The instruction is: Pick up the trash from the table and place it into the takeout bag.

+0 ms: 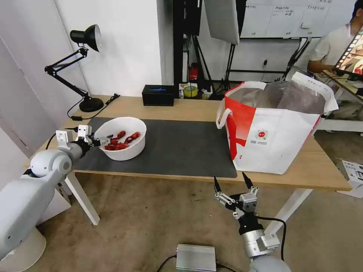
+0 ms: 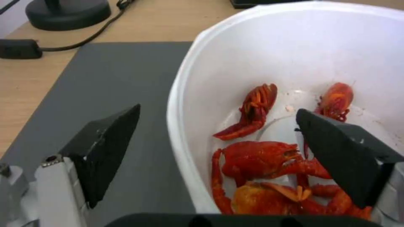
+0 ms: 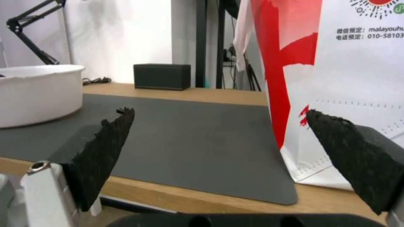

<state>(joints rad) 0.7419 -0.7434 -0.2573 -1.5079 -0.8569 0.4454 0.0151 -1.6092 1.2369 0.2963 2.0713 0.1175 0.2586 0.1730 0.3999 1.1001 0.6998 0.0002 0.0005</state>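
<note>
On table (image 1: pixel 196 109), left tool (image 2: pixel 216 132) gapes wide astride bowl (image 2: pixel 235 47) rim.

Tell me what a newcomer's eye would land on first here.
The big bag, red and white, stands open at the table's right end. At the mat's left end, the left gripper straddles the near rim of the bowl of red shells. The right gripper hangs open below the table's front edge.
</note>
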